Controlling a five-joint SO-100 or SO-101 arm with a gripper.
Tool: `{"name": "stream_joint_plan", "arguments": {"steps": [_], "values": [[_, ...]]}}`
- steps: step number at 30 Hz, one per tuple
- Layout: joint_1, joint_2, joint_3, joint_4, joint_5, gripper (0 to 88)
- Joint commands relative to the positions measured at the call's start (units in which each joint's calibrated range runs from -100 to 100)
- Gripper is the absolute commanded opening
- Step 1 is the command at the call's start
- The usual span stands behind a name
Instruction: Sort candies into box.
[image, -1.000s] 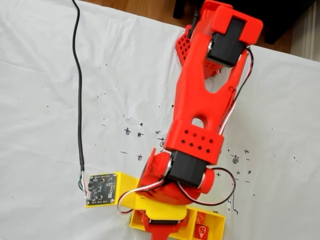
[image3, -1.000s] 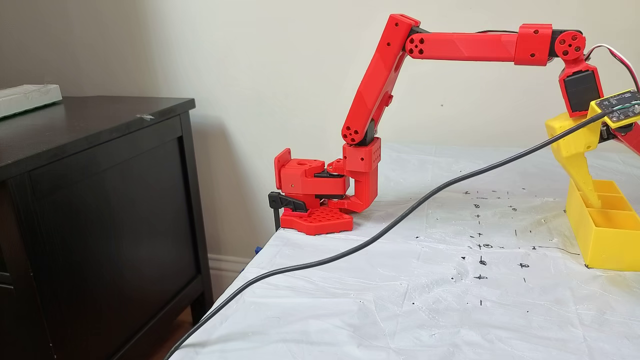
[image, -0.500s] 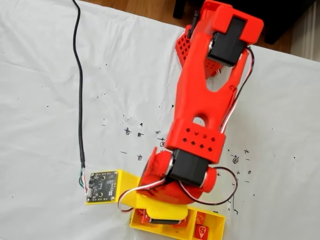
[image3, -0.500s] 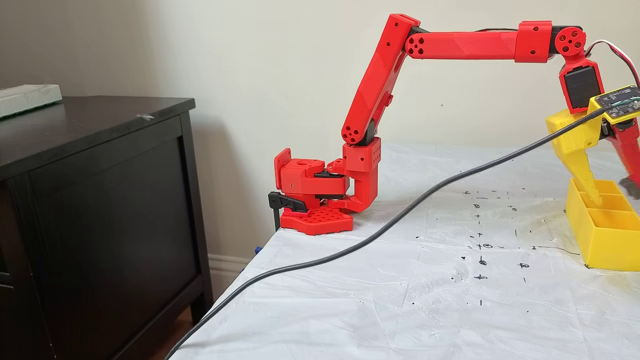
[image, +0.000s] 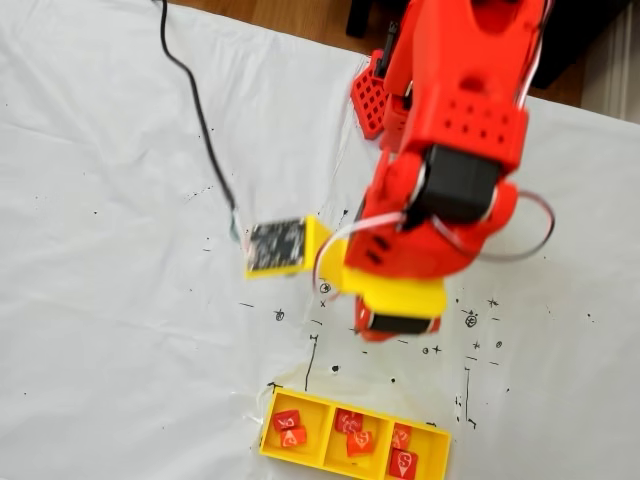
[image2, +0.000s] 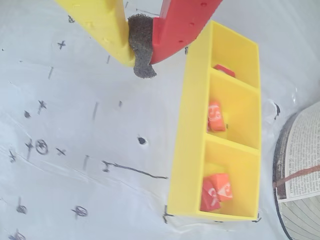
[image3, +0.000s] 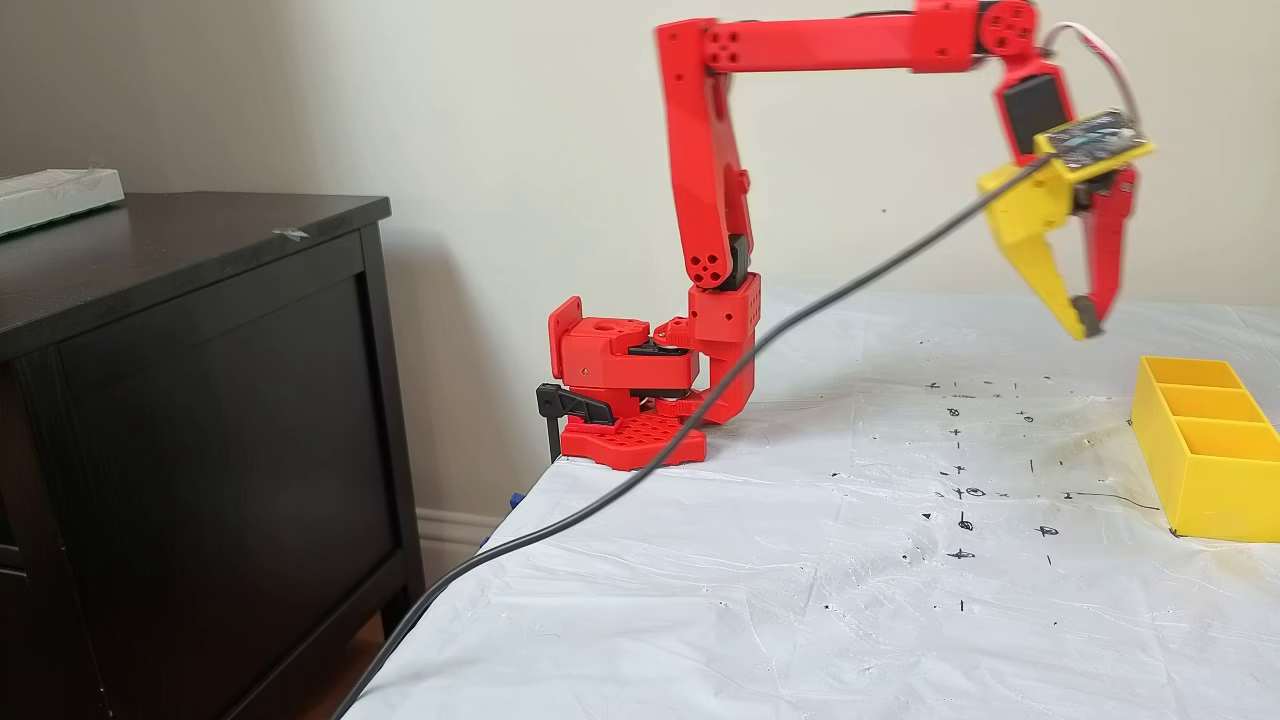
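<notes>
The yellow box lies near the bottom edge of a fixed view, with three compartments. Two red-orange candies lie in its left compartment, two in the middle one and two in the right one. In the wrist view the box stands on the right, with candies showing inside. My gripper is shut, its yellow and red fingers meeting on a dark foam pad with nothing held. From the side, the gripper hangs well above the table, left of the box.
A black cable runs from the wrist's circuit board across the white, pen-marked sheet and off the table. The red arm base is clamped at the table's far edge. A dark cabinet stands beside the table. A round printed object lies beyond the box.
The gripper has lifted out of the box, pulled back toward the arm base and gone from open to shut. The candies it covered now show in the box.
</notes>
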Motion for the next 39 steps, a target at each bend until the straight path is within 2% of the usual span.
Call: {"name": "stream_joint_plan", "arguments": {"steps": [1, 6, 7, 11, 14, 16, 23, 26, 39], "values": [[-1.84, -22.17, 15.5, -2.66, -1.76, 0.2], [-4.1, -39.47, 37.17, -7.4, -1.61, 0.1], [-4.74, -46.43, 43.27, -4.62, -0.2, 0.1], [-5.64, -53.13, 48.18, 0.95, 0.39, 0.1], [-6.73, -60.42, 54.83, 2.34, -0.98, 0.1], [-7.09, -71.79, 61.57, 4.71, -2.39, 0.1], [-10.44, -71.79, 69.94, 5.2, -1.56, 0.1], [-9.81, -71.79, 68.76, 11.1, -2.15, 1.3], [-9.45, -71.79, 68.85, 10.69, -1.81, 0.2]]}}
